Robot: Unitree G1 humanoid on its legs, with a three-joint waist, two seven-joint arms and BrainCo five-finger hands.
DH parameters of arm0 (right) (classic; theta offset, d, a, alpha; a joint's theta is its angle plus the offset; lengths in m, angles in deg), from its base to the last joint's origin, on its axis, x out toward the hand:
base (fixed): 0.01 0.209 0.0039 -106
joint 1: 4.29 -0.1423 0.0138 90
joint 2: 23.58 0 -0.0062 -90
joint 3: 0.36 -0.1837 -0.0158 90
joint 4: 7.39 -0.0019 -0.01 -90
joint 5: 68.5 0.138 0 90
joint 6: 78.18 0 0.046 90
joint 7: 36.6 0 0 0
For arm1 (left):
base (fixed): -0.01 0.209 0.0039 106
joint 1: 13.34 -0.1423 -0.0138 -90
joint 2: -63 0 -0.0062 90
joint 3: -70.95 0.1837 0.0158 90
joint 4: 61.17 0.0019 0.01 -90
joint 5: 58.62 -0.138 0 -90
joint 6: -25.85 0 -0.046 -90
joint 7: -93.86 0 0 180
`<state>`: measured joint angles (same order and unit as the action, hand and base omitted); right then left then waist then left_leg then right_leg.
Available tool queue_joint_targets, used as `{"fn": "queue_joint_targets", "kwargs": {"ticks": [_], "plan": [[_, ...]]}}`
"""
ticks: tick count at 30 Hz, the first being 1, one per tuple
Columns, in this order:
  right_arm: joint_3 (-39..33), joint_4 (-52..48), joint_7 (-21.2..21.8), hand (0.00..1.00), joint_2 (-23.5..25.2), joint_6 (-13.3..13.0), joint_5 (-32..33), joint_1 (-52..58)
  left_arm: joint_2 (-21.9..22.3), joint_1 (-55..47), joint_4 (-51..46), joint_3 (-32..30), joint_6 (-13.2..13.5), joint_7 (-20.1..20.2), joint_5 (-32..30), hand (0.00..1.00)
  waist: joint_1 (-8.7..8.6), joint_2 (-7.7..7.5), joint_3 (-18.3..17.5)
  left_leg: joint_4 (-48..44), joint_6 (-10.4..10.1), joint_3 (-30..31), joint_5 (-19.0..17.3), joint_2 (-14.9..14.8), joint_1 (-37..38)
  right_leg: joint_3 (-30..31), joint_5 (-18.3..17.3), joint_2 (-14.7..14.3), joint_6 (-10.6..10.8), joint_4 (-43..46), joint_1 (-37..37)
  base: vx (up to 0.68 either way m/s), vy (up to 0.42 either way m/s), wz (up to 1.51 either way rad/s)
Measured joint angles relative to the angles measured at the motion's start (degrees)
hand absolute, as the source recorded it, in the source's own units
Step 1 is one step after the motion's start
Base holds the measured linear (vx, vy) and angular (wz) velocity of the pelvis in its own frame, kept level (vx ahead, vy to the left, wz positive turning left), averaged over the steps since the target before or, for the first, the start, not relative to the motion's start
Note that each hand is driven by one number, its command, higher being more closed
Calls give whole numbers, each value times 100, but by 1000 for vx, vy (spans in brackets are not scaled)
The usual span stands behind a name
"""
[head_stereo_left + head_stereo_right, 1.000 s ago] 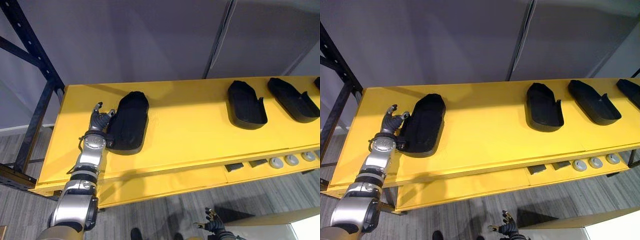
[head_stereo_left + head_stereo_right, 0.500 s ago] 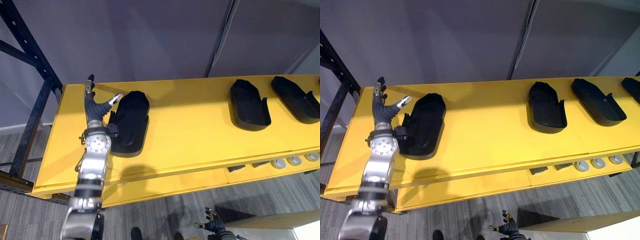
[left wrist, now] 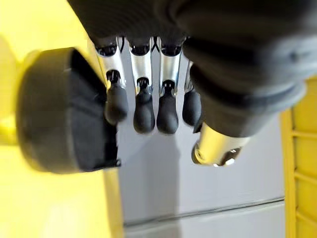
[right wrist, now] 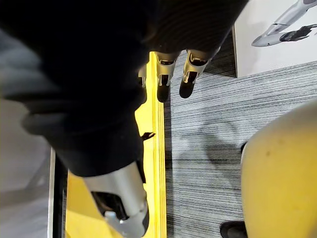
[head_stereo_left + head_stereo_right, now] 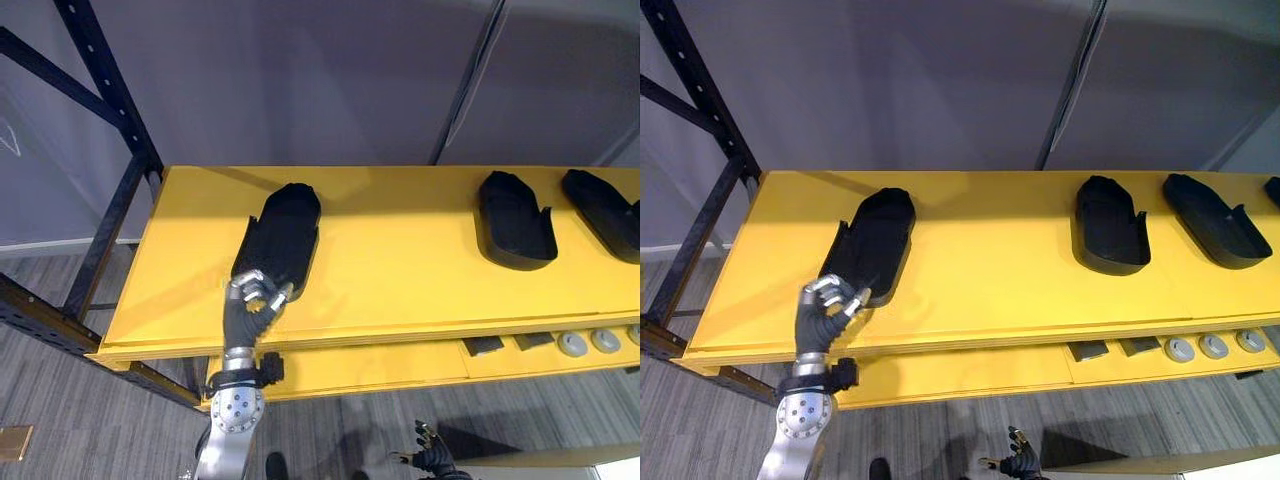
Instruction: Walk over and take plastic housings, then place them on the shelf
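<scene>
Now, left hand (image 5: 250,308) part open, empty, near the leftmost housing (image 5: 285,230) on the yellow shelf (image 5: 400,270); right hand (image 5: 432,462) slack below.

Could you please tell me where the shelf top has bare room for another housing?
The widest bare patch lies between the left housing and the middle housing. A narrower strip runs between the left housing and the left end of the shelf. The right end is crowded: middle and right housing sit close together.
</scene>
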<state>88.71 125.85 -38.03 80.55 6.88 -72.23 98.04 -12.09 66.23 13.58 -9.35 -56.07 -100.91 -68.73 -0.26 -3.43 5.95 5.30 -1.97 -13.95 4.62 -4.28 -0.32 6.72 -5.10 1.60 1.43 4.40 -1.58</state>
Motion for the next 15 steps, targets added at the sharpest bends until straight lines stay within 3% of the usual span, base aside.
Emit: {"fn": "queue_joint_targets", "kwargs": {"ticks": [5,15], "plan": [[5,-139,-39,0,67,37,-6,130,158,-14,673,95,-76,362,81,100,63,-16,-85,0,-20,-1,2,6,-4,-9,1,13,3,-3,-6,0,0,0],[-9,-158,-112,0,227,138,-11,192,148,292,1606,143,-299,382,-165,100,101,26,-233,4,6,-46,96,-4,49,-77,-32,6,60,-1,-34,-32,3,-1]]}}
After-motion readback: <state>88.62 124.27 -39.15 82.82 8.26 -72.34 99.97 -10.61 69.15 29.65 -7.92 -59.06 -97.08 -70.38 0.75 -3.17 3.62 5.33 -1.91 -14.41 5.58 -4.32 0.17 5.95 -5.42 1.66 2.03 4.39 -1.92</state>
